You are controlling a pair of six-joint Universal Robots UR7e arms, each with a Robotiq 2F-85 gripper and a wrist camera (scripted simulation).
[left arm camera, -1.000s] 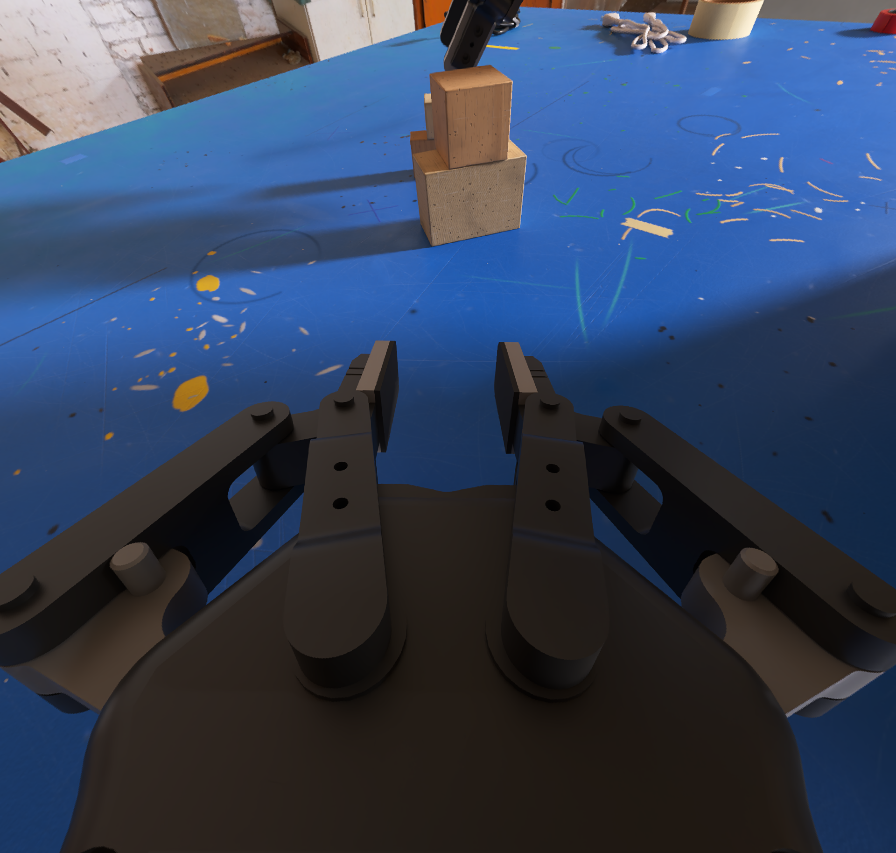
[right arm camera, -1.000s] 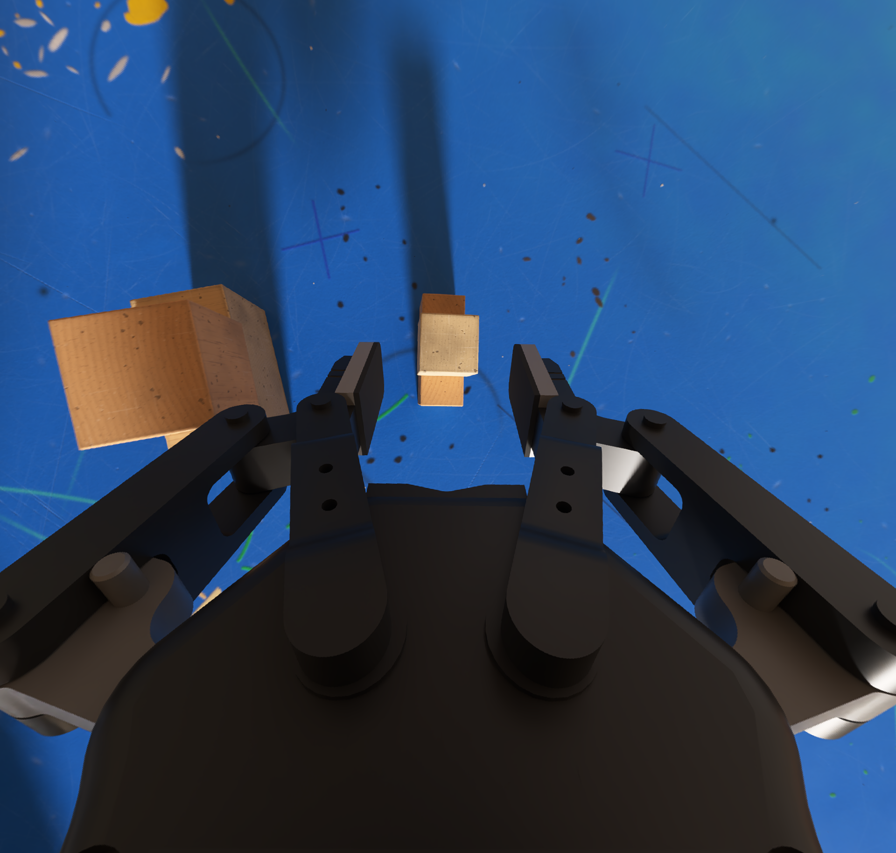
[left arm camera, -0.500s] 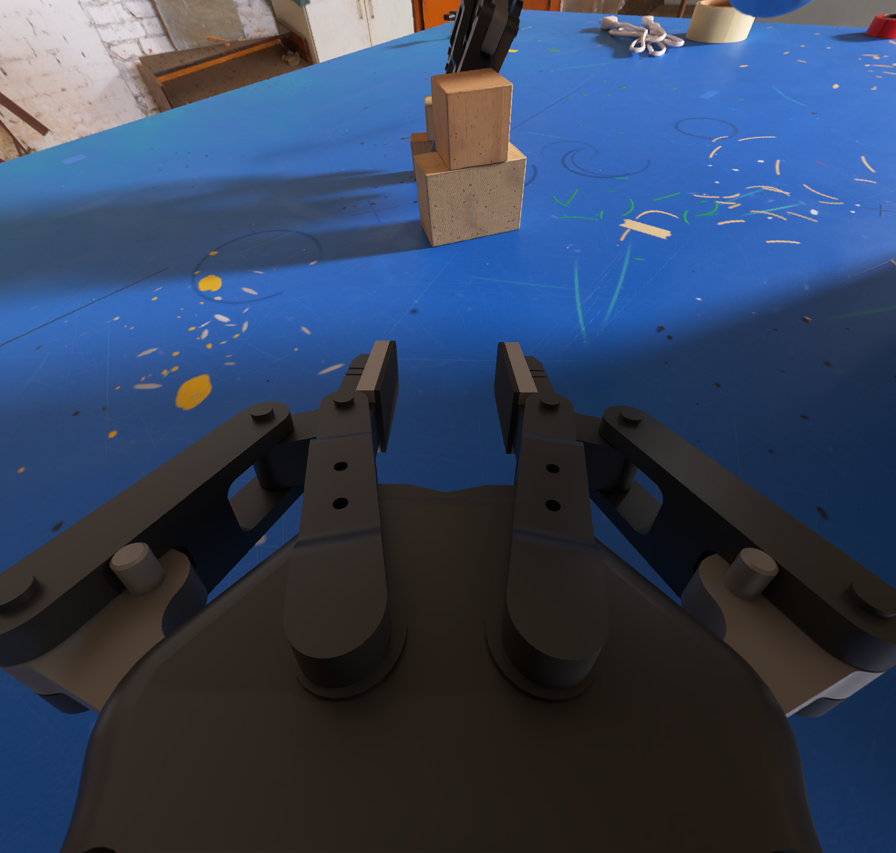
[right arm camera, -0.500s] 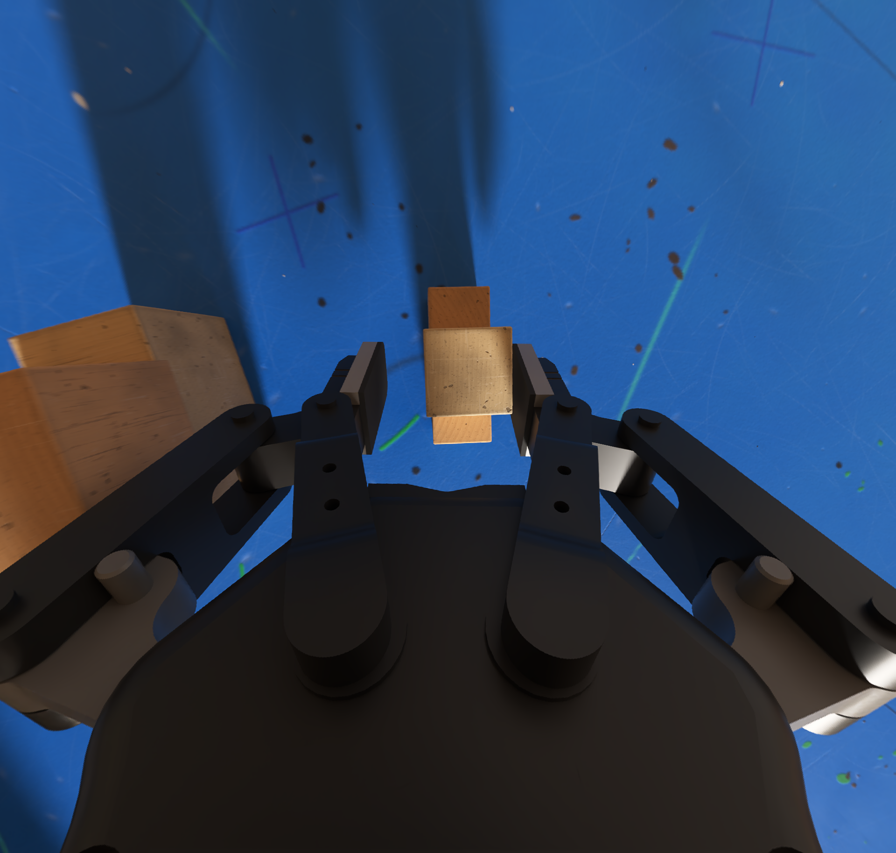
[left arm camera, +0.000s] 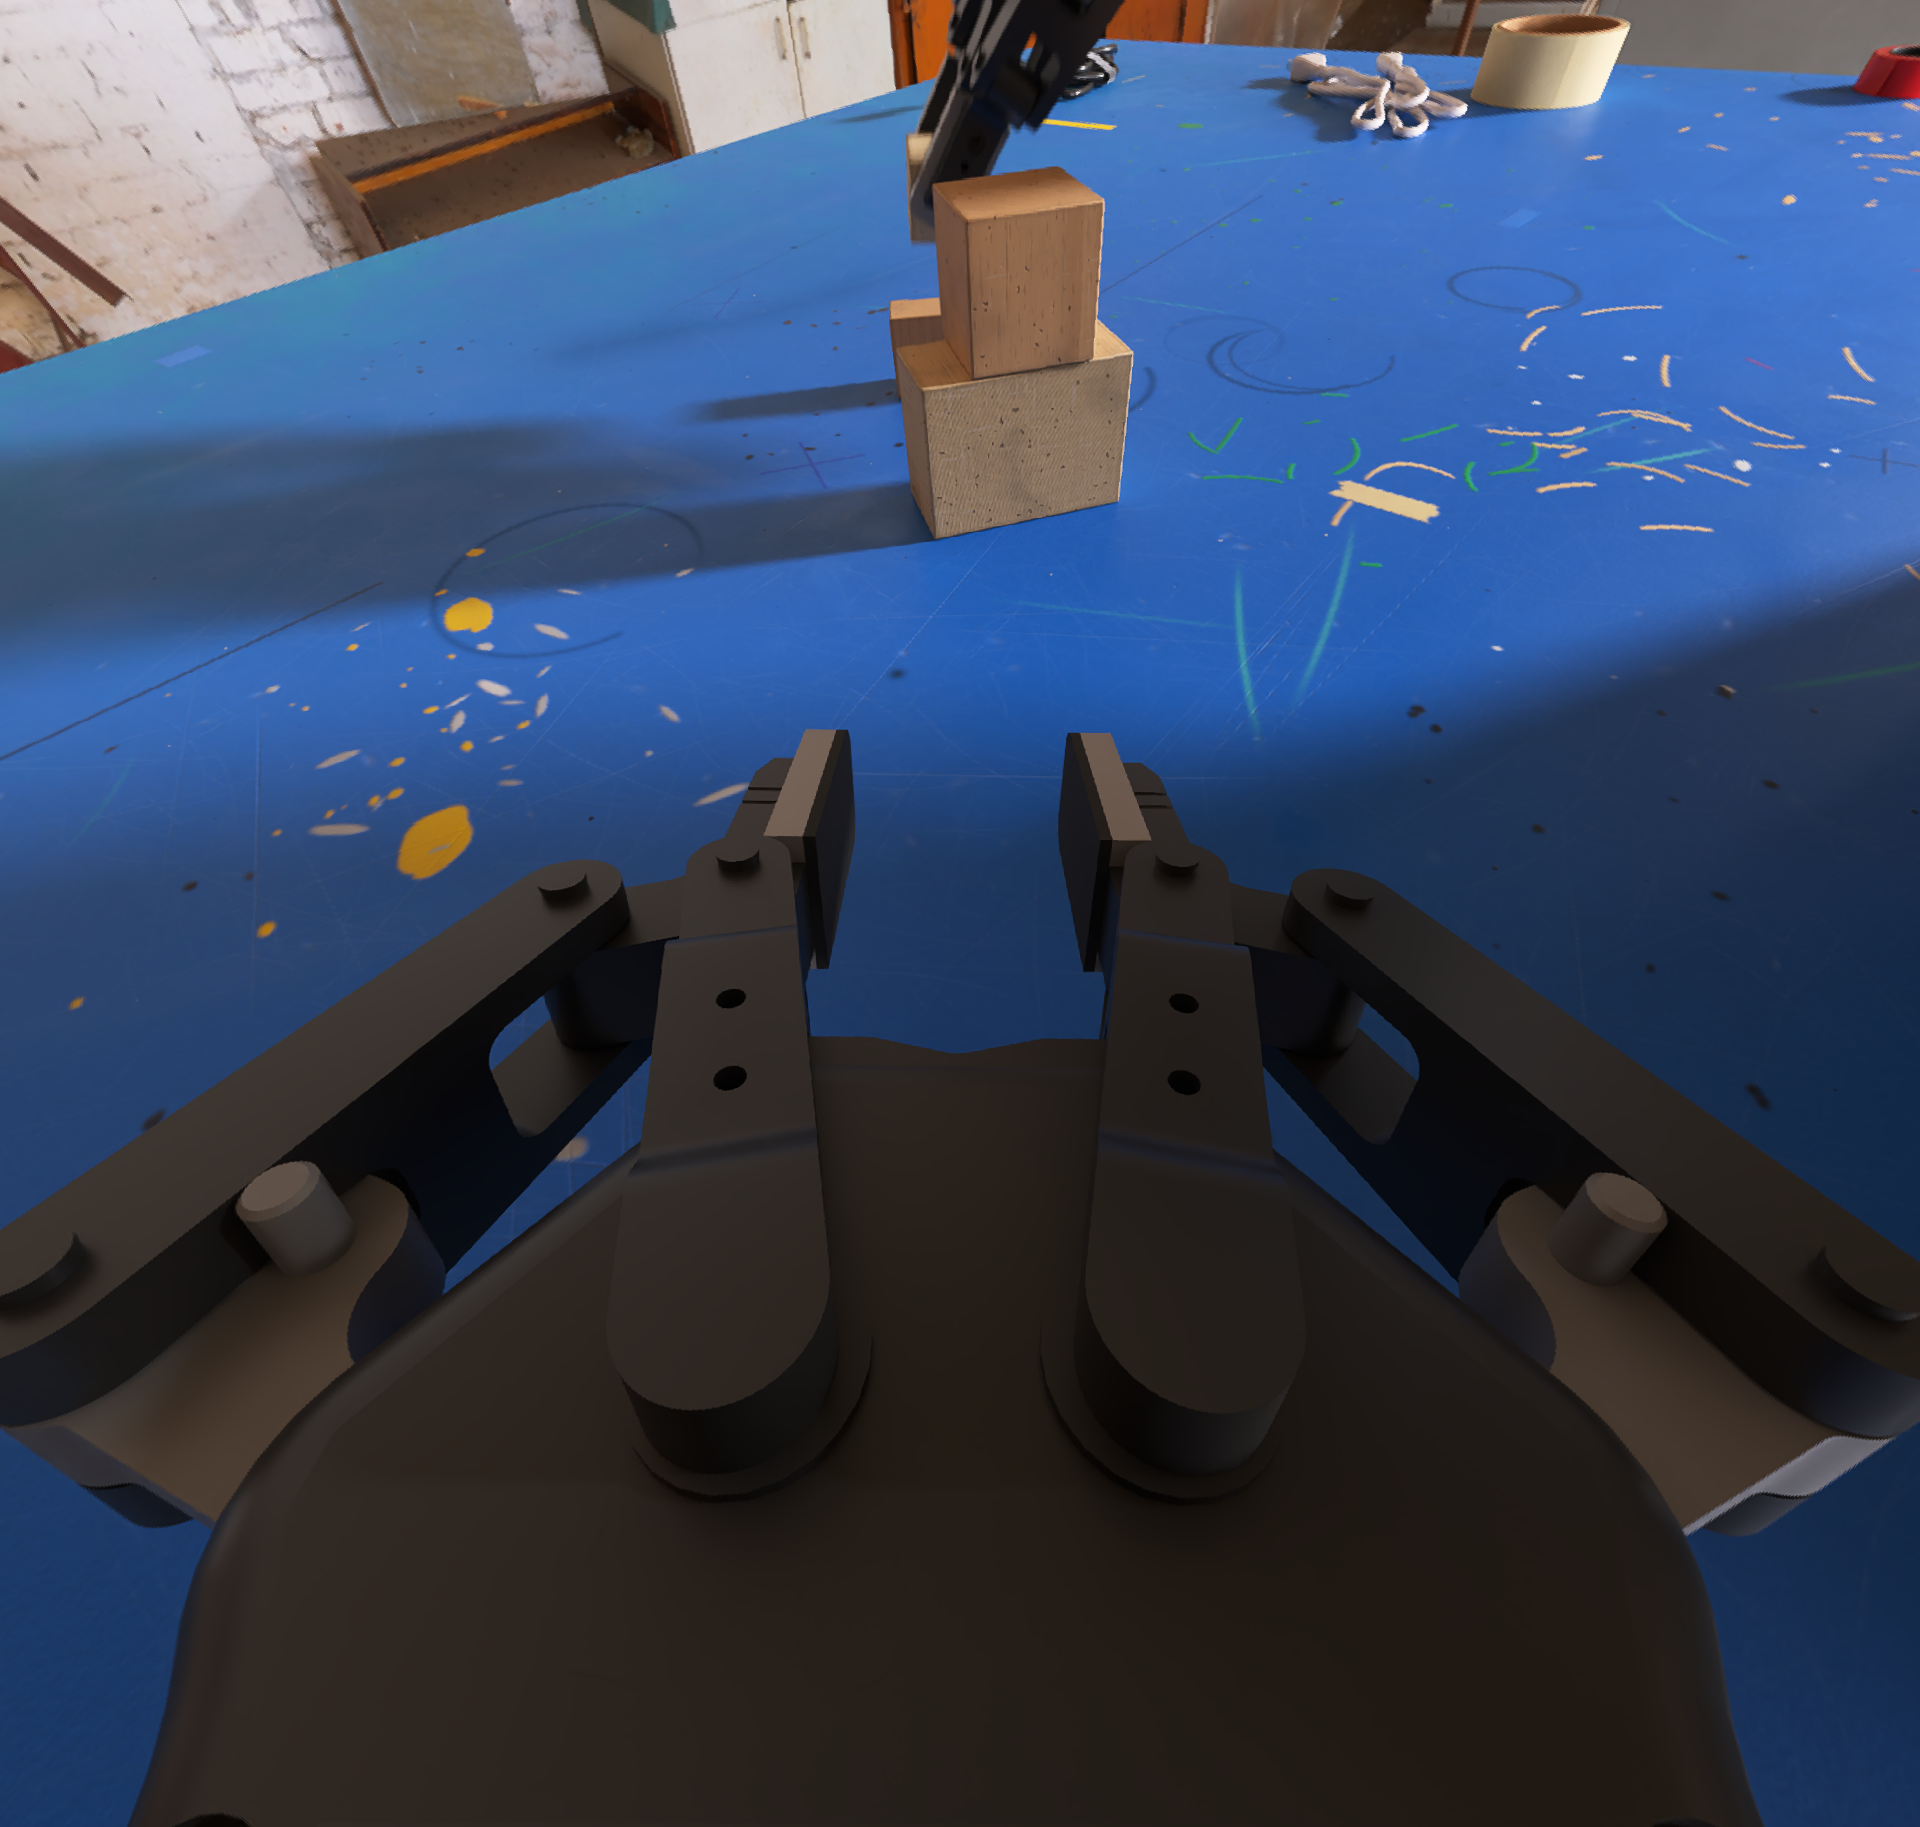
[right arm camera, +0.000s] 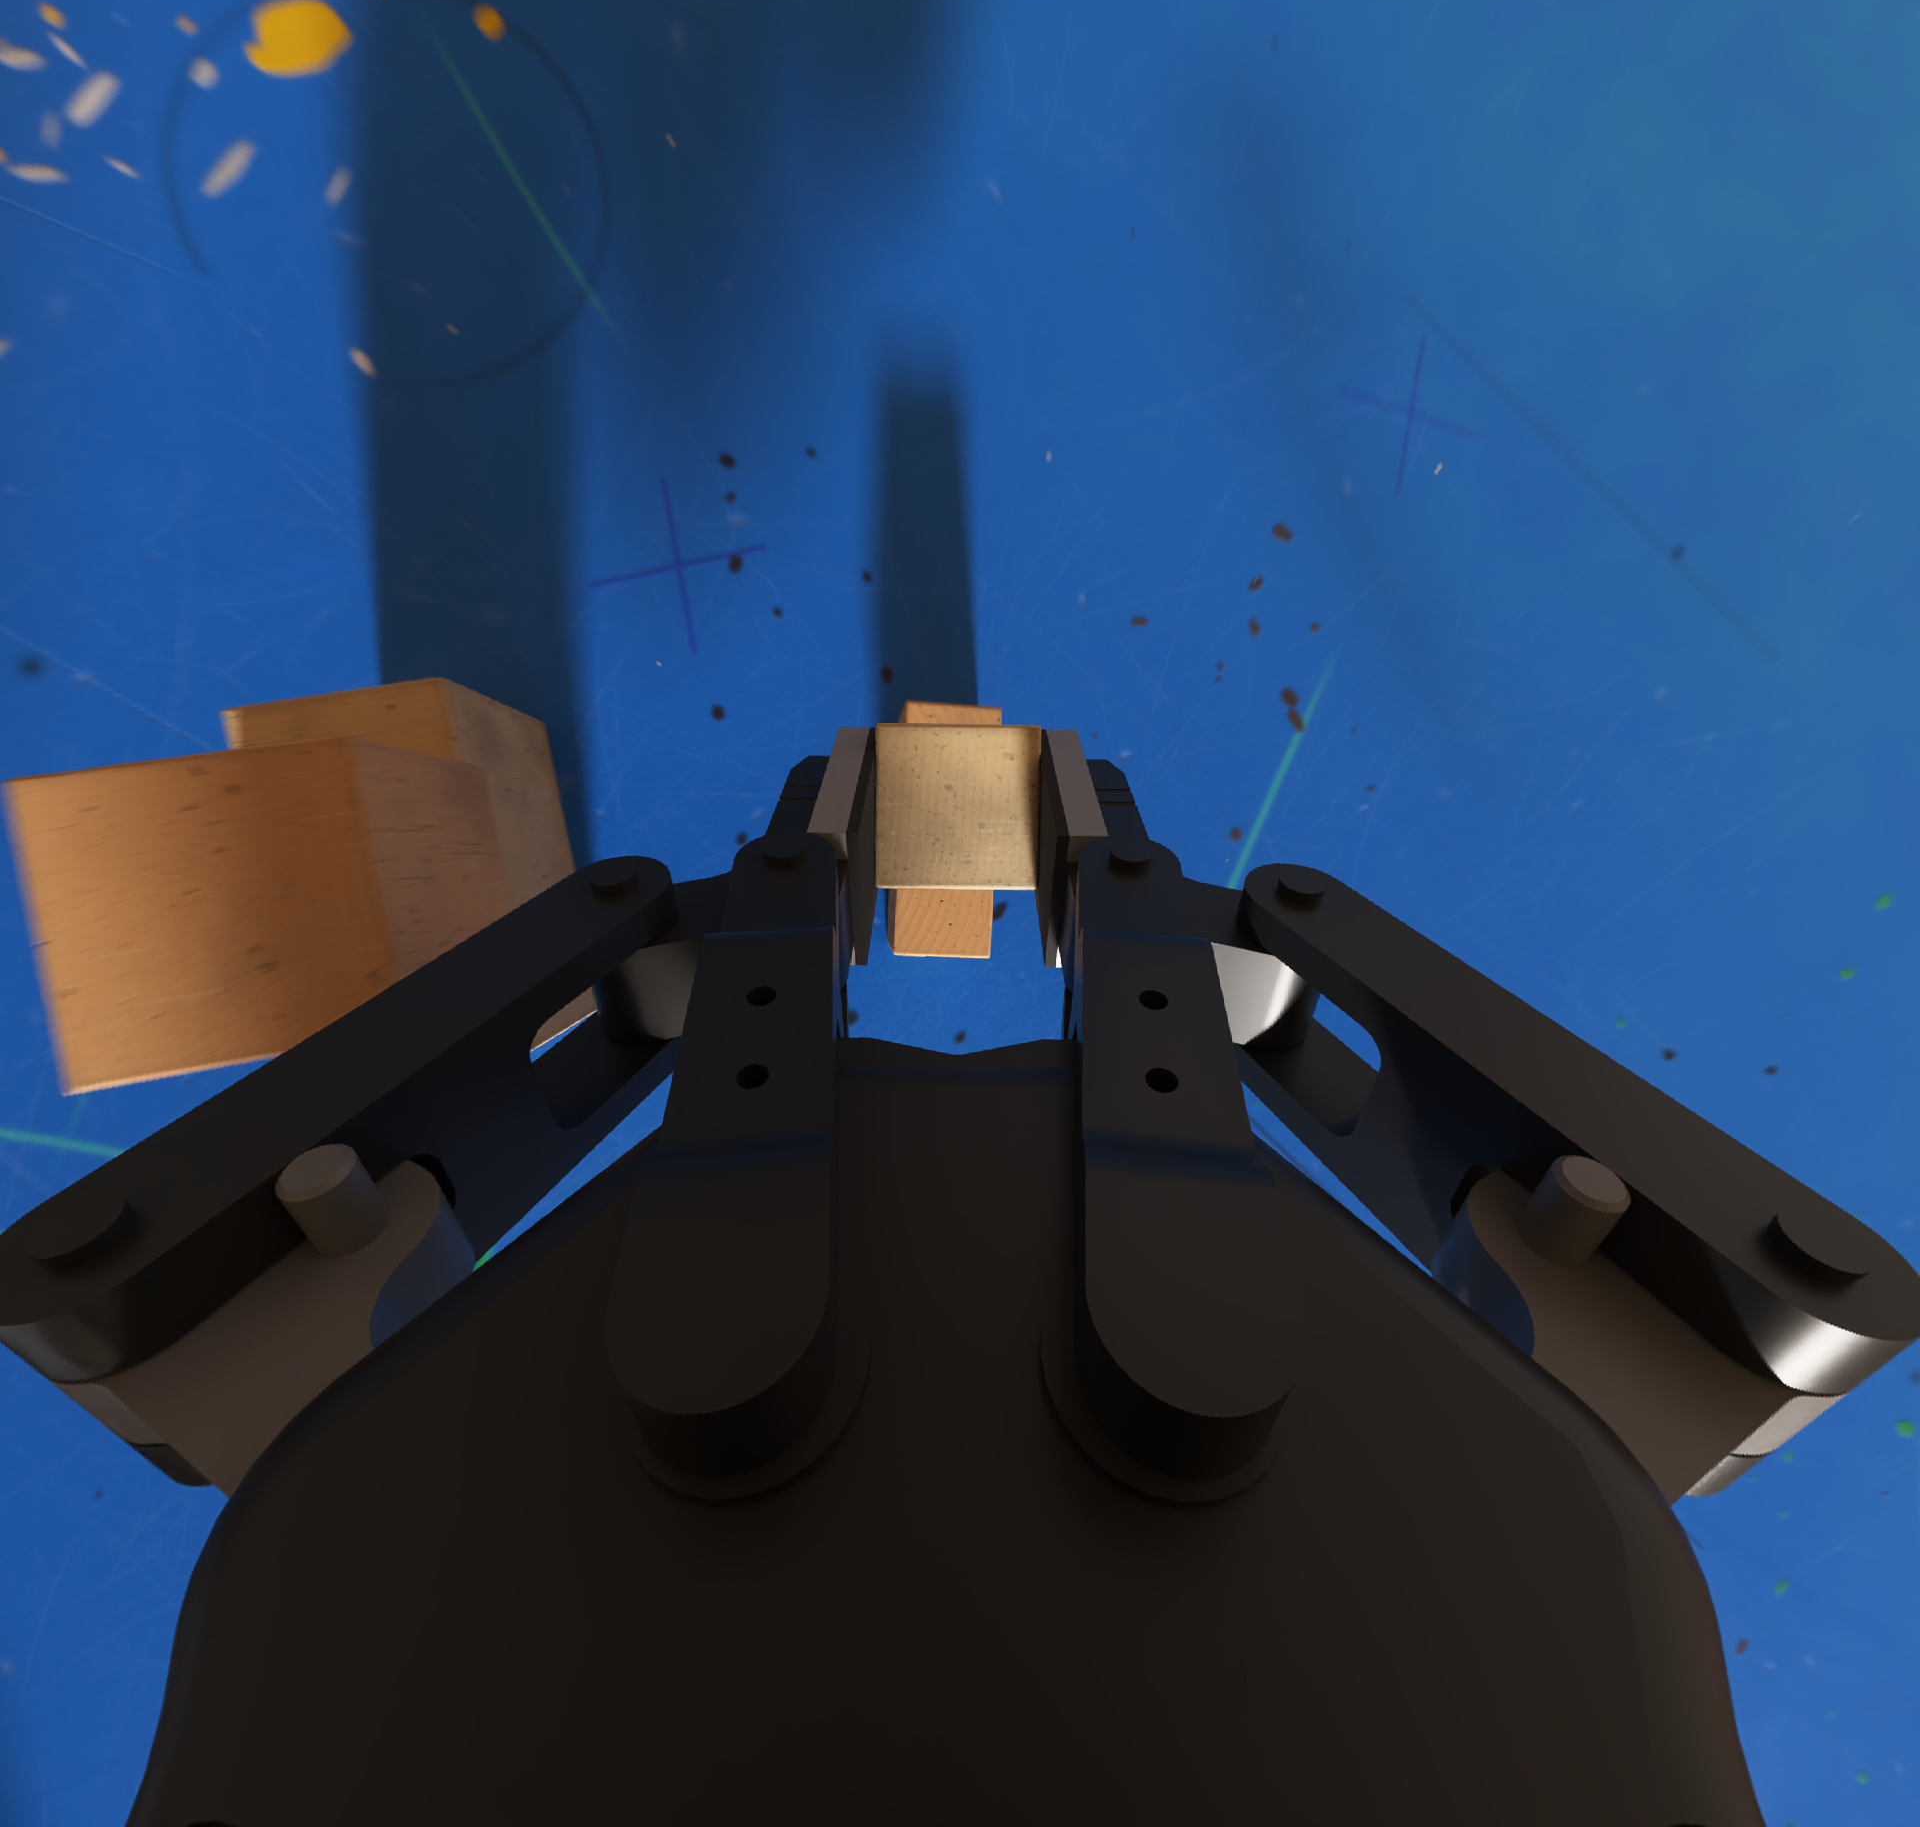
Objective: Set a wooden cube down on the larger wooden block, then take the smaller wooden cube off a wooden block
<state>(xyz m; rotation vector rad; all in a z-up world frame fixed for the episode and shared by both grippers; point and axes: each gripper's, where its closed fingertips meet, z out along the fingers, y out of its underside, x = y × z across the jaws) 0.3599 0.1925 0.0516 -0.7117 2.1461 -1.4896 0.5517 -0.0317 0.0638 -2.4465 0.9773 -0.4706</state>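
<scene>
In the left wrist view a wooden cube (left arm camera: pixel 1023 271) stands on the larger pale wooden block (left arm camera: pixel 1013 447). A small wooden block (left arm camera: pixel 914 323) sits just behind them. My left gripper (left arm camera: pixel 956 842) is open and empty, low over the blue table, well short of the stack. In the right wrist view my right gripper (right arm camera: pixel 958 790) is shut on the smaller pale cube (right arm camera: pixel 956 821), held above the small orange block (right arm camera: pixel 940 925). The stacked cube (right arm camera: pixel 208 904) and the larger block (right arm camera: pixel 499 749) lie to its left. My right gripper also shows in the left wrist view (left arm camera: pixel 961 167), behind the stack.
A roll of tape (left arm camera: pixel 1548 63), a white rope (left arm camera: pixel 1377 94) and a red object (left arm camera: pixel 1891 73) lie at the table's far right. A white cabinet (left arm camera: pixel 748 32) and a brick wall stand beyond the far edge. Paint marks dot the blue table (left arm camera: pixel 1455 738).
My right gripper came down around the smaller cube, shut on it, and rose with it off the small block. My left gripper stayed open and still.
</scene>
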